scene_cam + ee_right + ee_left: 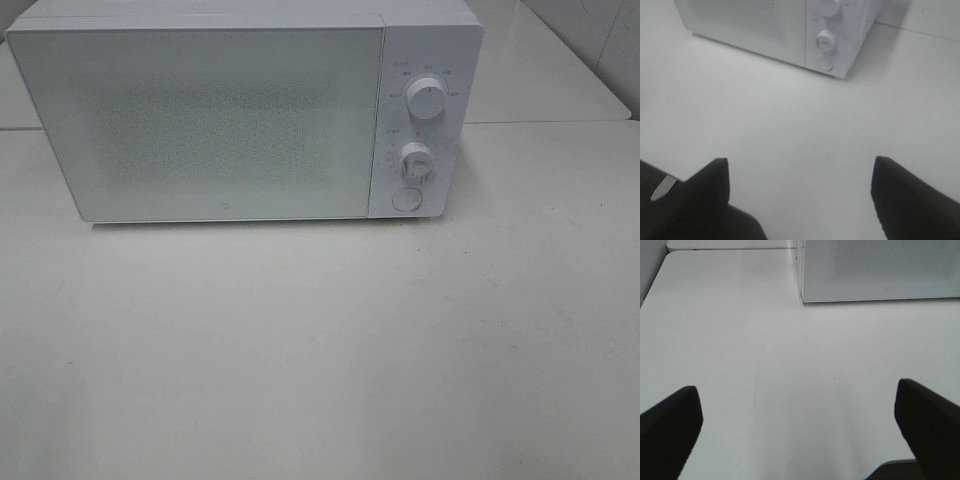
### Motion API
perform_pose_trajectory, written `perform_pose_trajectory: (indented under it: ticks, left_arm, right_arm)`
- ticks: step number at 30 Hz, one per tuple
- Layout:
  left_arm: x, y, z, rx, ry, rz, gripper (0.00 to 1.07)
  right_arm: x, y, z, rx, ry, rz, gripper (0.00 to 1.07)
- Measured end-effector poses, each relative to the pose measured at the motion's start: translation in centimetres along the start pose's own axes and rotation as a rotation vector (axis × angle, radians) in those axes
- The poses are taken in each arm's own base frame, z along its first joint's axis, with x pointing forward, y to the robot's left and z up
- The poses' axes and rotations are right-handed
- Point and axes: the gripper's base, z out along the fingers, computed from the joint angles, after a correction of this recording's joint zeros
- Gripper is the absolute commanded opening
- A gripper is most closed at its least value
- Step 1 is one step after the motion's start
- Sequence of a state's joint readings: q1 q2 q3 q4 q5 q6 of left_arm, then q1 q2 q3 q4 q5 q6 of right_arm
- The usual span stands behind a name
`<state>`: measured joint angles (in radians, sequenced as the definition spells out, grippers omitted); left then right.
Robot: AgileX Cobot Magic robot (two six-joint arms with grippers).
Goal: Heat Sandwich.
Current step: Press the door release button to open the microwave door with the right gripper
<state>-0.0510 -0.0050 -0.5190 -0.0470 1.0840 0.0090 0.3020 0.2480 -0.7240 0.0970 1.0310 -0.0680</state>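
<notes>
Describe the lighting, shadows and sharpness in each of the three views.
Exterior high: flat, even light; the white microwave barely separates from the white table, with only a faint shadow under its front edge. Left wrist: the left gripper shows as dark, soft-edged shapes against a bright table. Right wrist: softer overall; the microwave's knobs look washed out, and the right gripper is a dark silhouette.

The left tool [796,388] has two matt black fingers [670,432]. Each is broad and slab-like, ending in a blunt tip with a slanted inner edge.

The right tool [801,161] has two black fingers [912,202] that taper to pointed wedge tips, with a fine grained surface texture. One finger carries a small pale grey patch [662,188] on its outer flank. Whether this is a label or bare metal cannot be told.
</notes>
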Motion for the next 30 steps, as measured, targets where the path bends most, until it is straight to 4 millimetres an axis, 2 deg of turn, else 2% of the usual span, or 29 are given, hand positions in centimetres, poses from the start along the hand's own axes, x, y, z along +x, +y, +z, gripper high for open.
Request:
perform_pose_trajectory:
  ticks: [8, 14, 18, 30]
  left_arm:
    - [0.0, 0.0, 0.0, 0.0, 0.0, 0.0, 1.0]
    - [0.0, 0.0, 0.0, 0.0, 0.0, 0.0, 1.0]
    - [0.0, 0.0, 0.0, 0.0, 0.0, 0.0, 1.0]
    - [0.0, 0.0, 0.0, 0.0, 0.0, 0.0, 1.0]
  right_arm:
    - [3.0, 0.3, -0.5, 0.106, -0.083, 0.056, 0.75]
    - [5.5, 0.3, 1.0, 0.183, -0.066, 0.105, 0.75]
    - [6.1, 0.2, 1.7, 0.215, -0.045, 0.13, 0.75]
    - [6.0, 0.2, 1.7, 0.222, -0.059, 0.132, 0.75]
